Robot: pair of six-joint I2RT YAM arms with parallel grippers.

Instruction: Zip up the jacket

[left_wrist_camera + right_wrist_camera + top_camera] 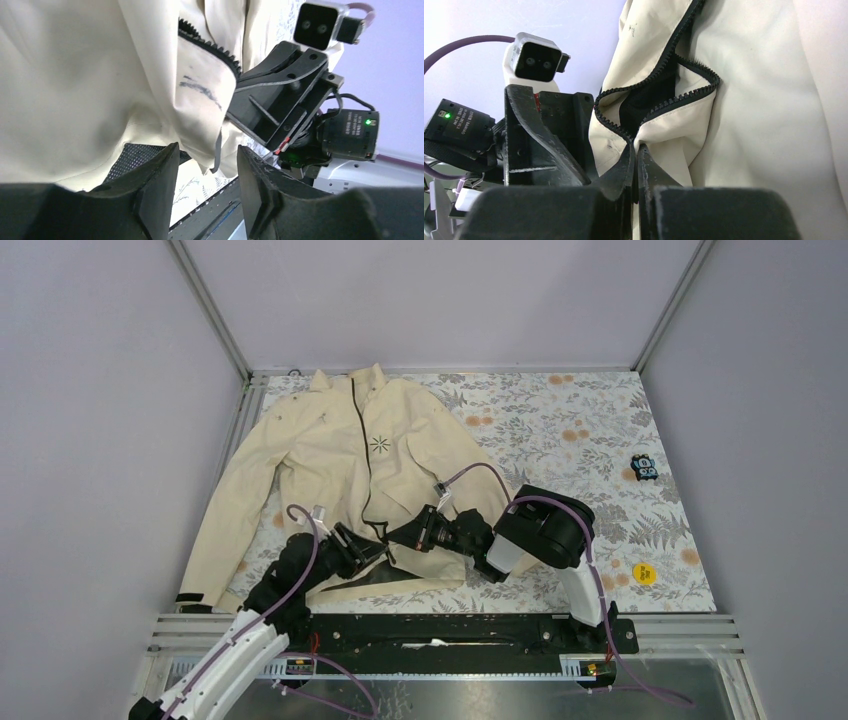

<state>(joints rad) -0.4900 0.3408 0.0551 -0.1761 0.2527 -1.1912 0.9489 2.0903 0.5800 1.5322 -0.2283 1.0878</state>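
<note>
The cream jacket [330, 450] lies flat on the table with its collar at the far side. Its dark zipper [362, 450] runs down the front and gapes apart near the hem. My right gripper [405, 537] is shut on the jacket's zipper edge; in the right wrist view the jaws [636, 150] pinch the fabric just below the parted zipper teeth [664, 107]. My left gripper [365, 552] sits close beside it at the hem. Its jaws [207, 165] stand open with nothing between them, and the hem corner [215, 150] hangs just beyond them.
A floral cloth [560, 440] covers the table. A small black and blue object [644, 468] lies at the right edge, and a yellow round sticker [645, 574] at the near right. A metal rail [450, 630] runs along the front. Walls close in both sides.
</note>
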